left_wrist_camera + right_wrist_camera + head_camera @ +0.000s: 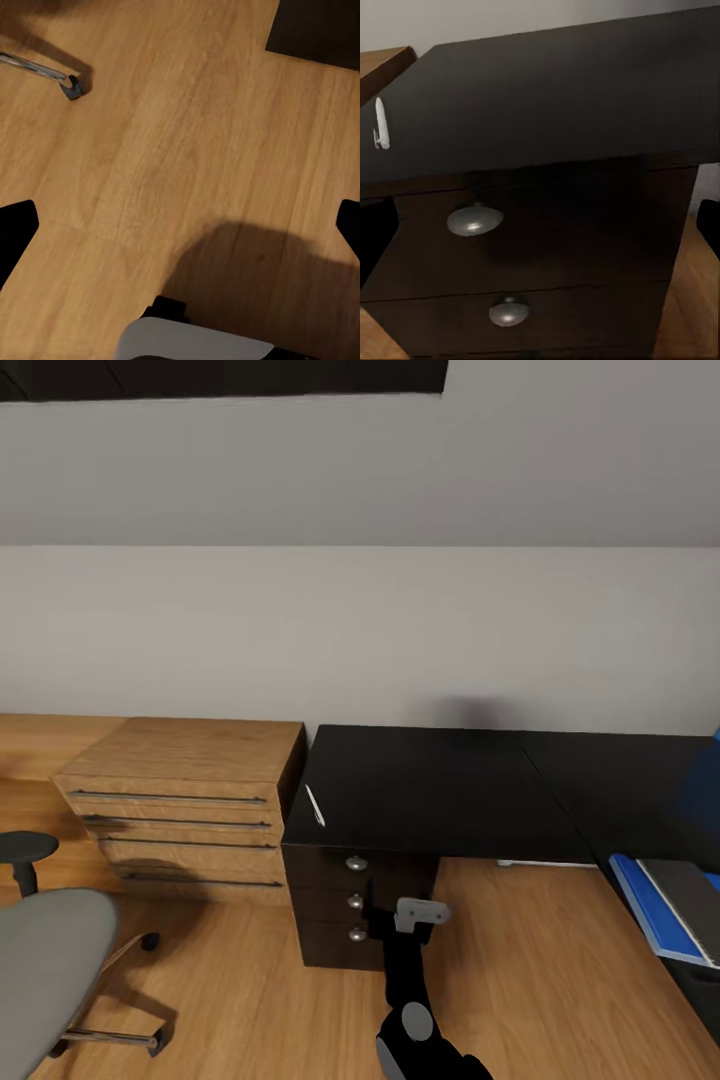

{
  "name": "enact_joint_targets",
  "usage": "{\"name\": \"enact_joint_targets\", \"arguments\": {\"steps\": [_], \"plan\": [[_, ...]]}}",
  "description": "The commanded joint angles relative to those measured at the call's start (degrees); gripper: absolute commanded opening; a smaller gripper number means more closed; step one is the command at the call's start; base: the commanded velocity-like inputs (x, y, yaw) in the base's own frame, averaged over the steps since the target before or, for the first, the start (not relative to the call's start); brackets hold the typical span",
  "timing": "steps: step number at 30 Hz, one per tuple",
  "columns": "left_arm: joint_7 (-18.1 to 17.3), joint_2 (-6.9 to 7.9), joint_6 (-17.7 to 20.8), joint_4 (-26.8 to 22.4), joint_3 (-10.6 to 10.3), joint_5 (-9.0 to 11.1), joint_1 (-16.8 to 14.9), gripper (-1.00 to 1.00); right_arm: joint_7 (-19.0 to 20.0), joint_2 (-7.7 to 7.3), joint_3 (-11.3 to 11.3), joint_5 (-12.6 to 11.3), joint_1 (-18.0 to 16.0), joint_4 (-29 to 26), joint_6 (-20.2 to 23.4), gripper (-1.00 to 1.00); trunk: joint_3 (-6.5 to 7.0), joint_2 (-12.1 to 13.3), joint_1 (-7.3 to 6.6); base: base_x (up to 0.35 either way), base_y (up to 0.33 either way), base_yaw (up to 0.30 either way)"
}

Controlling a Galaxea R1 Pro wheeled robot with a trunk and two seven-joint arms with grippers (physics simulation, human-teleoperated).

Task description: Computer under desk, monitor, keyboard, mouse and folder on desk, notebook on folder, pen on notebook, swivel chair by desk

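My right fingers (372, 898) hang low in front of the black desk (440, 790), level with its drawer stack, just beside the round silver knobs (356, 863). Through my right wrist camera the dark tips (709, 223) sit at the far edges of the picture with a wide gap between them, so that hand is spread open and holds nothing. Above and beyond those fingers, on the desk top near its edge, lies the white pen (314, 805), apart from anything else. In the left wrist picture my left fingers (16, 232) are likewise spread wide and empty, facing the wood floor (180, 142), with a caster of the swivel chair (45, 980) ahead of them. The chair's grey seat stands well off to the left of my right fingers, in front of a wooden dresser (190, 800). Far to their right a blue folder (650, 905) lies on the desk's right-hand part.
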Motion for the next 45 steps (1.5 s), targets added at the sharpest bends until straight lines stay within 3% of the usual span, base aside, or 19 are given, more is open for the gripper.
{"name": "enact_joint_targets", "arguments": {"steps": [1,14,16,17,25,45], "plan": [[0.31,0.09,-0.34,-0.07,-0.32,0.54,-0.02,1.0,-0.08,0.0,0.18,-0.5,-0.05,0.0,0.07,1.0,-0.04,-0.03,0.01,0.234,0.0,0.003],[0.31,0.2,-0.33,-0.07,-0.32,0.57,-0.02,1.0,0.13,0.0,1.35,-0.38,-0.05,-1.32,-0.22,1.0,-0.04,-0.03,0.01,0.294,0.0,0.0],[0.31,0.2,-0.34,-0.07,-0.32,0.57,-0.02,1.0,-0.12,0.0,2.66,-0.27,-0.05,-1.3,-2.79,1.0,-0.04,-0.03,0.01,0.271,0.0,0.0],[0.31,0.2,-0.32,-0.07,-0.32,0.57,-0.02,1.0,-0.43,0.0,4.75,-0.2,-0.05,-1.07,-5.12,1.0,-0.04,-0.03,0.01,0.25,0.0,0.023],[0.31,0.14,-0.23,-0.07,-0.32,0.57,-0.02,1.0,-2.26,0.0,7.58,-0.14,-0.05,-0.8,-6.29,1.0,-0.04,-0.03,0.01,0.199,0.0,0.18],[0.31,0.11,-0.14,-0.07,-0.32,0.61,-0.02,1.0,-2.42,0.0,9.28,-0.14,-0.05,0.35,-6.27,1.0,-0.04,-0.03,0.01,0.012,0.0,0.279]]}}
